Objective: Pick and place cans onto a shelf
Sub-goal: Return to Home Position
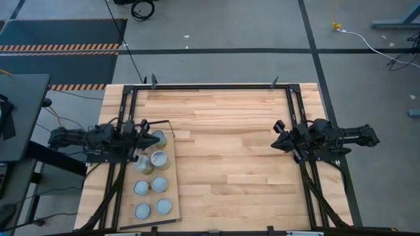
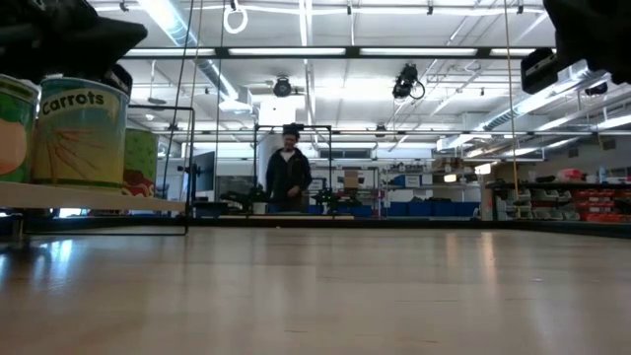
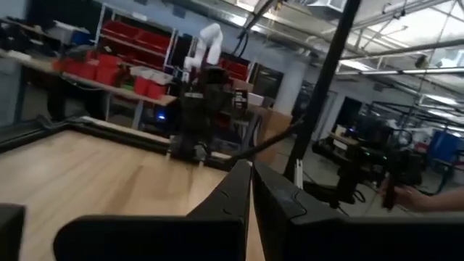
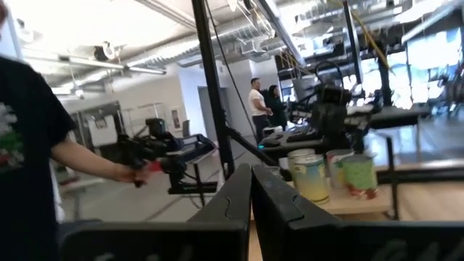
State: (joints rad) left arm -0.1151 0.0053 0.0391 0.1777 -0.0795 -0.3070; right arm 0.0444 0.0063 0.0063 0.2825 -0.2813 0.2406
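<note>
We see the cans (image 1: 159,184), small cylinders with flat silvery lids, standing upright in two loose rows on the shelf (image 1: 173,194). The shelf is a smooth, pale plywood board along the left side of the strip-planked bench (image 1: 230,151). From bench height, the Carrots can (image 2: 79,133) shows a glossy printed label, and a thin black wire frame (image 2: 187,168) rises at the shelf's end. The left tool (image 1: 146,133) hangs over the shelf's far end, its dark angular fingers pressed together. The right tool (image 1: 278,136) hangs over the bench's right side, well apart from the cans, fingers likewise closed.
</note>
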